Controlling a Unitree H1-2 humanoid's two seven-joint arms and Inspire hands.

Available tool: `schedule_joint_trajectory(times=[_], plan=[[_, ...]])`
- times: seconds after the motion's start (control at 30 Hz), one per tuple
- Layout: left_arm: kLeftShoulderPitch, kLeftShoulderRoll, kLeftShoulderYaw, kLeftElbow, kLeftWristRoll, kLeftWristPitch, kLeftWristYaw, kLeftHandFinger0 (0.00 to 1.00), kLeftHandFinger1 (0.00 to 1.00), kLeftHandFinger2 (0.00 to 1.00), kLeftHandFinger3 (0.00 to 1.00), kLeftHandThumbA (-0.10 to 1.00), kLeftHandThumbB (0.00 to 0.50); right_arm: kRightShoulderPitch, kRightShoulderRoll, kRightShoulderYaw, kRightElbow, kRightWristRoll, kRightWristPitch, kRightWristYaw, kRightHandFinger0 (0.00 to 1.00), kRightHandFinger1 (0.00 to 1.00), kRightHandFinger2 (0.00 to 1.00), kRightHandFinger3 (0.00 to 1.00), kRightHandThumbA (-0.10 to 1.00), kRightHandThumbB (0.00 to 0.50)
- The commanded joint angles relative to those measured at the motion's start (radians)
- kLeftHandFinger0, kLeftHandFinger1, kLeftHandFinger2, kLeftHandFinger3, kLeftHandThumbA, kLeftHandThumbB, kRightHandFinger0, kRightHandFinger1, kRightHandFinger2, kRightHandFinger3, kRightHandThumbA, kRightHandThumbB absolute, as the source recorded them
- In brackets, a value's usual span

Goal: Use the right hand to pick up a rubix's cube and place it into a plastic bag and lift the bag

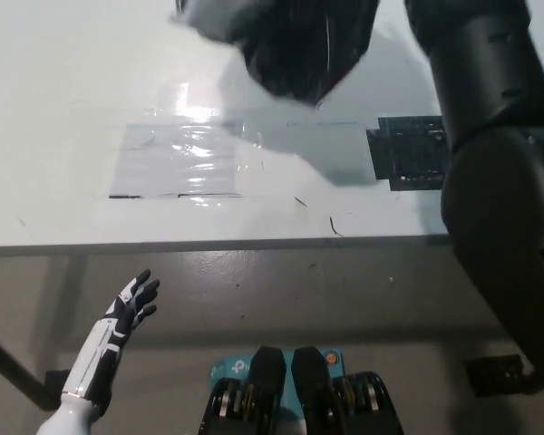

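Grey and black plastic, the bag (290,45) hangs clear of the table (63,109) at the top of the head view, its lower tip above the tabletop and its shadow falling on the surface beneath. The black right arm (490,154) rises from the bottom right to the top edge beside the bag; the right hand itself is out of frame, so its grip cannot be told. No cube is visible; whether it sits inside the bag cannot be told. On the table lie a clear glossy sheet (177,159) at centre left and a dark square pad (408,152) just beside the arm. The white left hand (131,304) rests low at the lower left, below the table's edge, fingers spread and holding nothing.
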Motion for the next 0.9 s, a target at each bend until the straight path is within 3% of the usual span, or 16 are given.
schedule_joint_trajectory(times=[0.0, 0.07, 0.13, 0.3, 0.37, 0.47, 0.53, 0.57, 0.6, 0.63, 0.67, 0.7, 0.73, 0.77, 0.83, 0.87], plan=[[-0.009, 0.01, -0.004, -0.042, 0.021, 0.009, -0.001, 0.99, 1.0, 1.0, 1.0, 1.0, 0.114, -0.008, 0.018, 0.008, 0.041, 0.002, -0.058, 0.025, 0.0, 0.06, 0.69, 1.0, -0.1, 0.064], [-0.009, 0.009, -0.003, -0.04, 0.022, 0.002, -0.001, 0.98, 1.0, 1.0, 1.0, 1.0, 0.103, 0.022, 0.03, 0.029, 0.071, -0.017, -0.074, 0.054, 0.0, 0.05, 0.7, 1.0, -0.1, 0.036], [-0.008, 0.008, -0.005, -0.042, 0.027, 0.003, 0.0, 0.98, 1.0, 1.0, 1.0, 1.0, 0.103, 0.038, 0.04, 0.032, 0.087, -0.022, -0.089, 0.056, 0.0, 0.08, 0.75, 1.0, -0.1, 0.07], [-0.015, 0.01, -0.004, -0.034, 0.023, -0.002, -0.005, 0.98, 1.0, 1.0, 1.0, 1.0, 0.095, 0.06, 0.073, 0.031, 0.132, -0.02, -0.122, 0.037, 0.0, 0.09, 0.7, 1.0, -0.1, 0.083], [-0.016, 0.012, -0.005, -0.034, 0.03, -0.008, -0.005, 0.98, 1.0, 1.0, 1.0, 1.0, 0.079, 0.062, 0.079, 0.022, 0.141, -0.007, -0.118, 0.057, 0.0, 0.06, 0.62, 1.0, -0.1, 0.125], [-0.019, 0.012, -0.004, -0.032, 0.028, -0.004, -0.005, 0.98, 1.0, 1.0, 1.0, 1.0, 0.084, 0.066, 0.083, 0.025, 0.144, -0.005, -0.117, 0.08, 0.0, 0.06, 0.67, 1.0, -0.1, 0.122], [-0.021, 0.011, -0.002, -0.024, 0.021, -0.013, -0.008, 0.98, 1.0, 1.0, 1.0, 1.0, 0.085, 0.069, 0.075, 0.057, 0.145, -0.036, -0.103, 0.096, 0.0, 0.08, 0.69, 1.0, -0.1, 0.151], [-0.021, 0.01, -0.002, -0.025, 0.023, -0.011, -0.006, 0.98, 1.0, 1.0, 1.0, 1.0, 0.086, 0.068, 0.068, 0.083, 0.149, -0.062, -0.097, 0.088, 0.0, 0.09, 0.68, 1.0, -0.1, 0.193], [-0.02, 0.01, -0.002, -0.028, 0.024, -0.009, -0.006, 0.98, 1.0, 1.0, 1.0, 1.0, 0.086, 0.068, 0.062, 0.126, 0.151, -0.105, -0.093, 0.082, 0.09, 0.24, 0.84, 0.94, -0.1, 0.237], [-0.019, 0.013, -0.002, -0.032, 0.027, -0.007, -0.006, 0.98, 1.0, 1.0, 1.0, 1.0, 0.086, 0.072, 0.052, 0.21, 0.15, -0.185, -0.096, 0.081, 0.38, 0.57, 1.0, 0.85, 0.0, 0.256], [-0.018, 0.015, -0.001, -0.033, 0.028, -0.006, -0.006, 0.98, 1.0, 1.0, 1.0, 1.0, 0.086, 0.074, 0.05, 0.24, 0.15, -0.202, -0.098, 0.081, 0.48, 0.61, 0.95, 0.8, 0.04, 0.265], [-0.018, 0.016, -0.002, -0.033, 0.027, -0.004, -0.008, 0.98, 1.0, 1.0, 1.0, 1.0, 0.087, 0.076, 0.033, 0.324, 0.149, -0.262, -0.081, 0.137, 1.0, 1.0, 1.0, 1.0, 0.41, 0.283], [-0.018, 0.016, -0.003, -0.033, 0.026, -0.002, -0.01, 0.98, 1.0, 1.0, 1.0, 1.0, 0.086, 0.077, 0.017, 0.406, 0.148, -0.326, -0.073, 0.172, 1.0, 1.0, 1.0, 1.0, 0.5, 0.303], [-0.018, 0.016, -0.003, -0.033, 0.026, -0.002, -0.01, 0.98, 1.0, 1.0, 1.0, 1.0, 0.086, 0.077, 0.012, 0.436, 0.148, -0.346, -0.075, 0.175, 1.0, 1.0, 1.0, 1.0, 0.5, 0.303], [-0.018, 0.014, -0.003, -0.031, 0.023, 0.002, -0.01, 0.99, 1.0, 1.0, 1.0, 1.0, 0.091, 0.074, -0.012, 0.578, 0.125, -0.457, -0.065, 0.172, 1.0, 1.0, 1.0, 1.0, 0.63, 0.4], [-0.018, 0.013, -0.003, -0.03, 0.025, 0.003, -0.008, 0.99, 1.0, 1.0, 1.0, 1.0, 0.091, 0.068, -0.024, 0.634, 0.112, -0.497, -0.048, 0.172, 1.0, 1.0, 1.0, 1.0, 0.64, 0.404]])
